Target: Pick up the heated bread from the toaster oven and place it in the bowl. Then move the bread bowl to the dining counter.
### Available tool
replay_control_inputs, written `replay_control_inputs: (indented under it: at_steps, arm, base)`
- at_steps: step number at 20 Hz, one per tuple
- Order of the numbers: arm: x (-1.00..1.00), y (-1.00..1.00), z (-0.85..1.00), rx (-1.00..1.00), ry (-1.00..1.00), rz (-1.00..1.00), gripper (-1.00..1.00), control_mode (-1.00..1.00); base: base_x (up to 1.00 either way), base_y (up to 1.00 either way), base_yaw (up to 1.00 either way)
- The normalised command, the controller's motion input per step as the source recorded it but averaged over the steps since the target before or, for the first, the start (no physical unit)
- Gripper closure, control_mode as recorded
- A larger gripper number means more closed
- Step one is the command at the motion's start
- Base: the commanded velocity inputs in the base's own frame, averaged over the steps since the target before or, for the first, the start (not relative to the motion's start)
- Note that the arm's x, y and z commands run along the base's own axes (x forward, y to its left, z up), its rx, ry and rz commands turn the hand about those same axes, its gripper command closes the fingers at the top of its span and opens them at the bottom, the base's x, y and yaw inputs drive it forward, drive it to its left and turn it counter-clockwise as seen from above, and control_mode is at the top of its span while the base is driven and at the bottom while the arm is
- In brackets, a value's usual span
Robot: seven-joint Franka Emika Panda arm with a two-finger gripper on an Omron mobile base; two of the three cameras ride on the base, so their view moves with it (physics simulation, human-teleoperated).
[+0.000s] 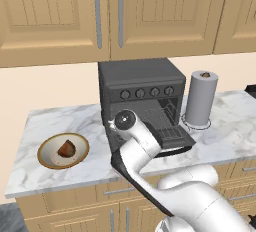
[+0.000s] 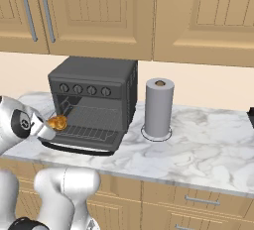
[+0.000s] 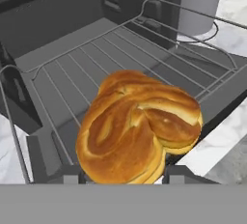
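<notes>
My gripper [image 3: 123,175] is shut on the heated bread [image 3: 137,129], a golden-orange knotted roll held between both dark fingertips. In the right base view the bread [image 2: 57,122] hangs at the gripper [image 2: 51,126], just off the left front of the dark grey toaster oven [image 2: 94,73], above its dropped door [image 2: 79,147]. Behind the bread runs the oven's bare wire rack [image 3: 96,68]. The tan-rimmed bowl [image 1: 41,152] sits on the counter left of the toaster oven [image 1: 140,78] and holds a dark brown chunk [image 1: 66,148]. The dining counter is out of view.
A grey paper-towel roll [image 1: 201,98] [image 2: 158,107] stands upright just right of the oven. The white marble counter [image 2: 198,149] runs under tan wall cabinets [image 1: 100,16]. The open oven door [image 1: 172,138] juts toward the counter's front edge.
</notes>
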Motion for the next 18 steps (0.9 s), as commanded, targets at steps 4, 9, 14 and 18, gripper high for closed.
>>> replay_control_inputs:
  at_steps: [4,9,14,18]
  arm:
    - [-0.25,0.34,0.74,0.00,0.15,0.06,1.00,-1.00]
    - [0.00,0.57,0.55,0.00,0.20,0.22,1.00,-1.00]
    - [0.00,0.79,0.18,0.00,0.18,0.33,1.00,-1.00]
    - [0.01,0.88,-0.17,0.00,0.09,0.31,1.00,-1.00]
  base:
    - [0.00,0.00,0.00]
    - [0.00,0.00,0.00]
    - [0.00,0.00,0.00]
    - [0.00,0.00,0.00]
